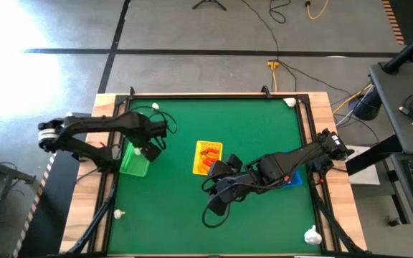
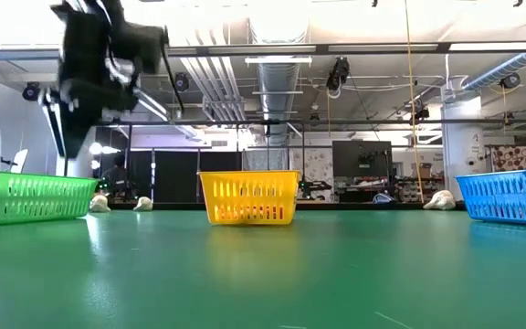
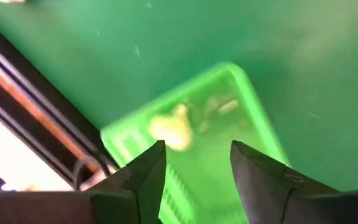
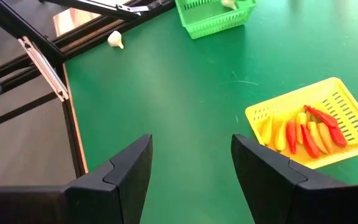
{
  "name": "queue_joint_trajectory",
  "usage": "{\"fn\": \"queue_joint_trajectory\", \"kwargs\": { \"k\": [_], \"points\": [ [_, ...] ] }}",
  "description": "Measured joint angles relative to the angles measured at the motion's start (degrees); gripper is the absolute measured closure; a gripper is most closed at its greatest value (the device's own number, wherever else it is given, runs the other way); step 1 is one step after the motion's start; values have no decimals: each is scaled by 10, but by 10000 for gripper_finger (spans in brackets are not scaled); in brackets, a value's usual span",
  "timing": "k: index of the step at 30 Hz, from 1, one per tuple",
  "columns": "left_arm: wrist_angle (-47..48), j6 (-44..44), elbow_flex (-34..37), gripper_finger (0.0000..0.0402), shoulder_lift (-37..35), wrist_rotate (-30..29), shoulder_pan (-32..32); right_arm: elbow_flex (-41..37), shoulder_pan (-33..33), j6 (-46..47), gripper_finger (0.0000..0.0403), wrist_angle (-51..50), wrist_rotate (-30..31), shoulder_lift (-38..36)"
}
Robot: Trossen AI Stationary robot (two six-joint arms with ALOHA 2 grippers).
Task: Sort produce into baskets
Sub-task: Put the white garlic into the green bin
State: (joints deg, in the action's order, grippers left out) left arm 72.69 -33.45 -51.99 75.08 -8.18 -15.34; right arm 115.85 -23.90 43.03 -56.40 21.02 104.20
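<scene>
The green basket (image 1: pixel 133 163) stands at the table's left with one cream produce piece (image 3: pixel 169 127) inside it. My left gripper (image 3: pixel 197 152) hangs open above that basket, pointing down, nothing between its fingers; the low view shows it (image 2: pixel 89 82) well above the basket's rim (image 2: pixel 26 183). The yellow basket (image 1: pixel 208 158) in the middle holds orange and red pieces (image 4: pixel 309 134). The blue basket (image 1: pixel 295 179) lies partly under my right arm. My right gripper (image 4: pixel 191 146) stands open and empty over the table's middle (image 1: pixel 214 208).
Loose white pieces lie by the table's far left (image 1: pixel 155 107), far right corner (image 1: pixel 290 102), near left edge (image 1: pixel 118 213) and near right corner (image 1: pixel 312 234). Bare green mat (image 1: pixel 163 222) spreads along the near side. A black frame rail (image 4: pixel 42 62) runs beside the table.
</scene>
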Motion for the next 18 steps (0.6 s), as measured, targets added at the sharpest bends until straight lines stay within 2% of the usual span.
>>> {"fn": "queue_joint_trajectory", "kwargs": {
  "k": [4,9,12,14,16,18],
  "points": [
    [13,-66,-37,258,-53,50,94,-2,-9,7,193,35,1,5],
    [-14,-164,-61,295,-82,88,313,-3,-27,2,193,105,1,17],
    [-31,-220,-62,314,-66,90,455,-3,-30,-12,192,138,-5,26],
    [-25,-280,-60,322,-47,91,534,-5,-30,-20,188,144,-37,32],
    [-15,-340,-59,323,-25,91,603,-5,-30,-20,179,166,-64,39],
    [-6,-390,-57,320,-4,103,655,-2,-35,-33,169,170,-67,45]
  ]
}}
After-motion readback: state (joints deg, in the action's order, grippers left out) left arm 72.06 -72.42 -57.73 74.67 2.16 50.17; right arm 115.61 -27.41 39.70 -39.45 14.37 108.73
